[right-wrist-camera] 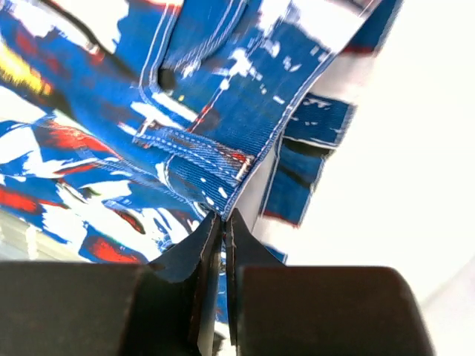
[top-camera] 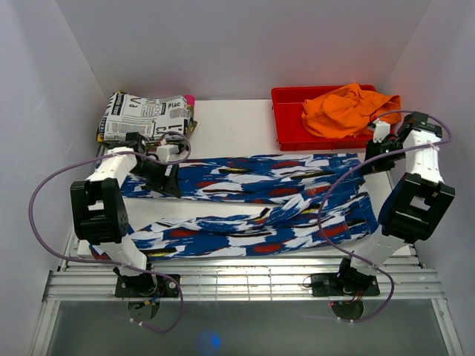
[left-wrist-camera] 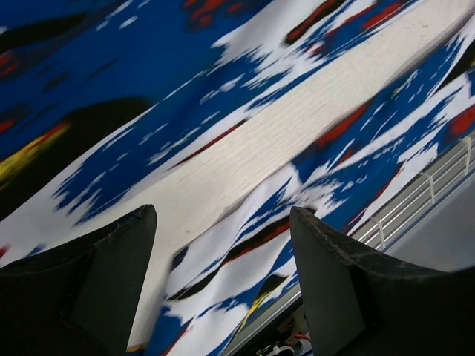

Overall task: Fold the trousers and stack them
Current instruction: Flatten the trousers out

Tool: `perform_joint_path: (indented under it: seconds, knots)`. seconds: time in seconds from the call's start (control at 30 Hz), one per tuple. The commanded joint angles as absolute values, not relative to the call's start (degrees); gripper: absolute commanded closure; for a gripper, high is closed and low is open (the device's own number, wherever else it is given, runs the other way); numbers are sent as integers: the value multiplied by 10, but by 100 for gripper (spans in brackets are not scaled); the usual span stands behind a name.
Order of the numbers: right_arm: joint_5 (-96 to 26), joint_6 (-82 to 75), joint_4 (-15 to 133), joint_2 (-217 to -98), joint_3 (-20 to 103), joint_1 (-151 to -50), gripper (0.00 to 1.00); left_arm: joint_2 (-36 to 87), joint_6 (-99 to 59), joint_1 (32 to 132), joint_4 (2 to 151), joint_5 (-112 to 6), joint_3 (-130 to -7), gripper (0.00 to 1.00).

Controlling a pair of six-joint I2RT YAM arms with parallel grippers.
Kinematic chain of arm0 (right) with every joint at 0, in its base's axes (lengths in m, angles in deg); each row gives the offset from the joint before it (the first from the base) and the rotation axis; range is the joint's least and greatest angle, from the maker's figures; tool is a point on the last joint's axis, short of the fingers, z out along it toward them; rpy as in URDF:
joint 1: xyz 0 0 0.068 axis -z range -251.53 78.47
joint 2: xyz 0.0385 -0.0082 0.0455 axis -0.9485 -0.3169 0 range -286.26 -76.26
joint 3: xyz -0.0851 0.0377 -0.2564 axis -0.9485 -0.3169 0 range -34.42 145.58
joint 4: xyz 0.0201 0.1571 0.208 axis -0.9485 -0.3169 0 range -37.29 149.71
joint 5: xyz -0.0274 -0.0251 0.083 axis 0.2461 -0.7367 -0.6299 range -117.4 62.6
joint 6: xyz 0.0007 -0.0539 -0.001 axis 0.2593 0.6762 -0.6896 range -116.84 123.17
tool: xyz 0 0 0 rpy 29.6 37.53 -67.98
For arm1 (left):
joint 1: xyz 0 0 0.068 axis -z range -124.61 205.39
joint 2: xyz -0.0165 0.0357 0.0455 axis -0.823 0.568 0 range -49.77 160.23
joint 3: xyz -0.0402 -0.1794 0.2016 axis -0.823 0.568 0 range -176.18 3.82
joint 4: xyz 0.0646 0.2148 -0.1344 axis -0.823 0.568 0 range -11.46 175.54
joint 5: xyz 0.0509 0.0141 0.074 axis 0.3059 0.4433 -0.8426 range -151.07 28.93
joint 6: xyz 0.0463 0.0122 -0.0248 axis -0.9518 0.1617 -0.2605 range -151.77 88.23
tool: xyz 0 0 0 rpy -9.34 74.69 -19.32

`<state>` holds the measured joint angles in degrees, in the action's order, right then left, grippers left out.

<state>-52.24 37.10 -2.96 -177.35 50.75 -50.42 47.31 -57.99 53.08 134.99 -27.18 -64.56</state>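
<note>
The trousers (top-camera: pixel 252 185), royal blue with white streaks and red, black and yellow patches, lie spread across the table. Both legs run to the left and the waist is at the right. My left gripper (top-camera: pixel 169 178) hangs open over the end of the far leg. In the left wrist view the patterned cloth (left-wrist-camera: pixel 148 96) and a strip of bare table show between its spread fingers (left-wrist-camera: pixel 126 274). My right gripper (top-camera: pixel 369 162) is at the waist's far right corner. In the right wrist view that gripper (right-wrist-camera: pixel 223 219) is shut on the stitched waistband edge (right-wrist-camera: pixel 223 148).
A folded newspaper-print cloth (top-camera: pixel 145 117) lies at the back left. A red tray (top-camera: pixel 289 119) at the back right holds an orange cloth (top-camera: pixel 345 110). A slatted metal rail (top-camera: pixel 245 282) runs along the table's near edge. White walls close in on three sides.
</note>
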Motion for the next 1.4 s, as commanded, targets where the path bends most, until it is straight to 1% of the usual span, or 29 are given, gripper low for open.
perform_joint_path:
  seconds: [0.0,0.27,0.43,0.5,0.57,0.63,0.67,0.7,0.73,0.77,0.8,0.87,0.9,0.97,1.07,1.13,1.2,1.27,1.37]
  knots:
    - [-517,395,-20,-1737,540,-478,92,436,-616,496,1375,-258,-649,17]
    - [-453,374,91,-1804,420,-484,92,413,-689,398,1441,-278,-656,13]
    - [-361,380,144,-1815,395,-476,92,417,-713,333,1434,-299,-676,12]
    - [-332,383,148,-1815,397,-471,92,432,-704,319,1424,-301,-697,13]
    - [-308,381,148,-1815,404,-467,92,444,-700,310,1424,-302,-711,16]
    - [-293,376,143,-1811,414,-465,91,456,-728,309,1460,-292,-724,19]
    - [-289,376,135,-1809,419,-465,87,457,-765,309,1473,-294,-724,19]
    - [-290,378,127,-1802,423,-465,79,455,-780,307,1482,-301,-720,19]
    - [-292,380,119,-1798,433,-465,56,452,-797,298,1504,-309,-711,18]
    - [-294,381,110,-1794,437,-464,48,452,-818,292,1517,-323,-705,18]
    - [-304,391,90,-1782,443,-465,27,451,-855,282,1527,-331,-698,18]
    - [-323,401,47,-1772,463,-465,12,448,-891,243,1553,-364,-674,17]
    - [-331,410,30,-1762,470,-465,1,448,-919,229,1555,-380,-667,17]
    - [-349,441,-5,-1753,485,-466,10,445,-942,184,1554,-410,-650,17]
    - [-392,491,-73,-1735,482,-466,10,439,-961,138,1518,-439,-640,18]
    - [-421,515,-122,-1727,462,-469,10,437,-960,132,1477,-453,-625,19]
    - [-437,548,-148,-1723,429,-474,9,432,-965,132,1461,-443,-611,19]
    - [-435,560,-153,-1718,401,-484,7,434,-965,136,1447,-416,-604,19]
    - [-408,568,-135,-1707,339,-503,5,438,-971,148,1428,-391,-585,19]
